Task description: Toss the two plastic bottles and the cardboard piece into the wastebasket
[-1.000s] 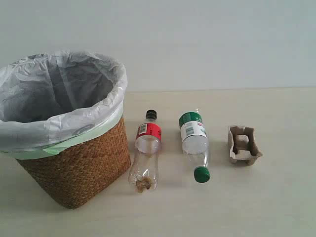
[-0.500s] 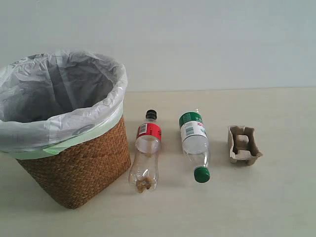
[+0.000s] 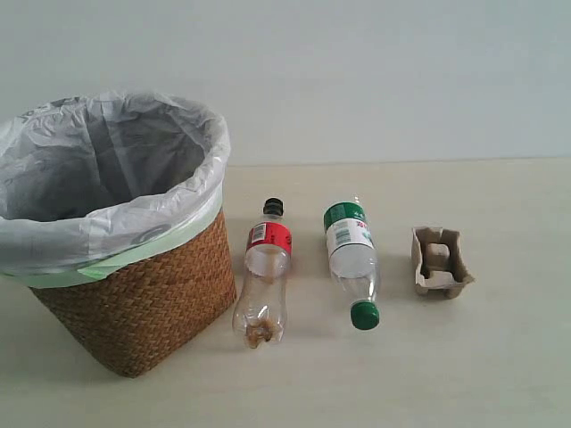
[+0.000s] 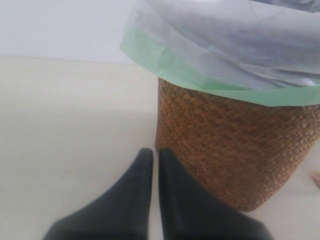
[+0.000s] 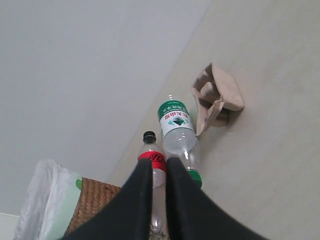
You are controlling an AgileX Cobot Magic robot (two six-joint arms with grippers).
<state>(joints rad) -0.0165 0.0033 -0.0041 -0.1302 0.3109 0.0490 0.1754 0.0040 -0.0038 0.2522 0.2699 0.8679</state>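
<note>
The wastebasket [image 3: 143, 303] stands on the left of the table [image 3: 500, 357], its brown wicker wall tapering downward and its translucent white bag [image 3: 183, 198] folded over the rim with a pale green edge. Just beside it, to the right, the 2 plastic bottles lie on their sides, near each other but apart. The red-label bottle [image 3: 265, 267] has its black cap pointing toward the far wall [image 3: 401, 71] and brown residue in its near end. The green-cap bottle [image 3: 350, 254] lies the other way round, cap toward the near edge. The cardboard piece [image 3: 439, 261] sits further right, apart from both, hollows facing up. The left gripper [image 4: 155, 160] hangs well above the table beside the wastebasket, its dark jaws drawn together with only a thin slit between them. The right gripper [image 5: 156, 167] is above the table looking toward the bottles, jaws likewise together and holding nothing.
</note>
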